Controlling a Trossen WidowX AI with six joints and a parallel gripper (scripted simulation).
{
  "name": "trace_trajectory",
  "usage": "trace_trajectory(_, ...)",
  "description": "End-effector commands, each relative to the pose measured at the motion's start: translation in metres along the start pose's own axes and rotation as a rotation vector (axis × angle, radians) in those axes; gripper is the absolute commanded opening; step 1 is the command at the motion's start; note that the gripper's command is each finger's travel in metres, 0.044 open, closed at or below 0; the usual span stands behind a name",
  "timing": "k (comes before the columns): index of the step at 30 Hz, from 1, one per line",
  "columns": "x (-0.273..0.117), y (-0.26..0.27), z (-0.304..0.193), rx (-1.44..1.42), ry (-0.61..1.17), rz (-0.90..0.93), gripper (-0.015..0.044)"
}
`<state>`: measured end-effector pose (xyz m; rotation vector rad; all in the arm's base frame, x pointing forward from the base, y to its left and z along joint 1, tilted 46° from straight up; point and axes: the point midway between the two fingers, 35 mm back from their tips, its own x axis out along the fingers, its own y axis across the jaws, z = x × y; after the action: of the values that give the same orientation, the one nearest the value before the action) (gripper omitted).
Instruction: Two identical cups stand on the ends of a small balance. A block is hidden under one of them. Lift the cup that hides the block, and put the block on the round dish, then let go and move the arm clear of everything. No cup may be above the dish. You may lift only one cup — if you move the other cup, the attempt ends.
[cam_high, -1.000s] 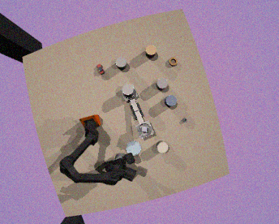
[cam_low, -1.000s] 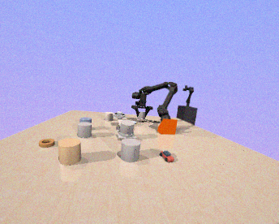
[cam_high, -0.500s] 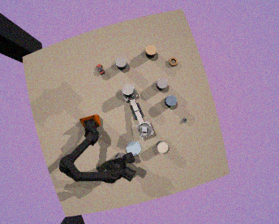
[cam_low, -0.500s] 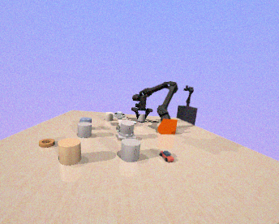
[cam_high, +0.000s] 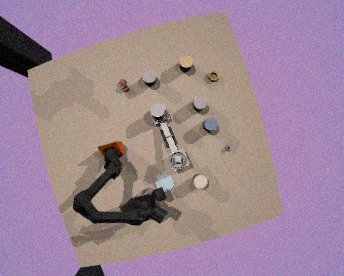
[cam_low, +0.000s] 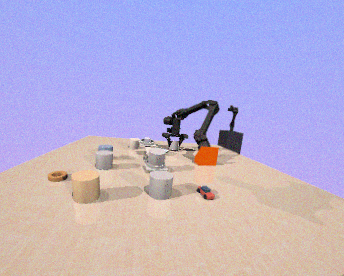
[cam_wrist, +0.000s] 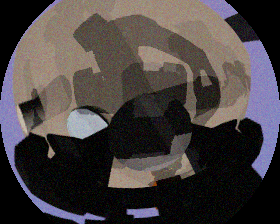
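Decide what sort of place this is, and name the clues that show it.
Probably a robot test bench, not a home or shop: a lone tan table against a plain purple backdrop, one black arm mounted on it, and a small balance among scattered plain cylinders.

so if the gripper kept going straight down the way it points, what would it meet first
Probably the tan table top beside the pale blue round dish; the gripper holds a grey cup, and depth is unclear.
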<state>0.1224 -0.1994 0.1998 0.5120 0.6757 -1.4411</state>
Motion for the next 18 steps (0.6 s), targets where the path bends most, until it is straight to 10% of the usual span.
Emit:
trace_trajectory(1,0.0,0.0,0.0,0.002,-0.001,-0.002,0.0368)
trace_trajectory(15,-0.055,0.0,0.0,0.001,0.004,0.005,0.044)
trace_trajectory(18,-0.056,0.002,0.0,0.017,0.009,0.02,0.0361)
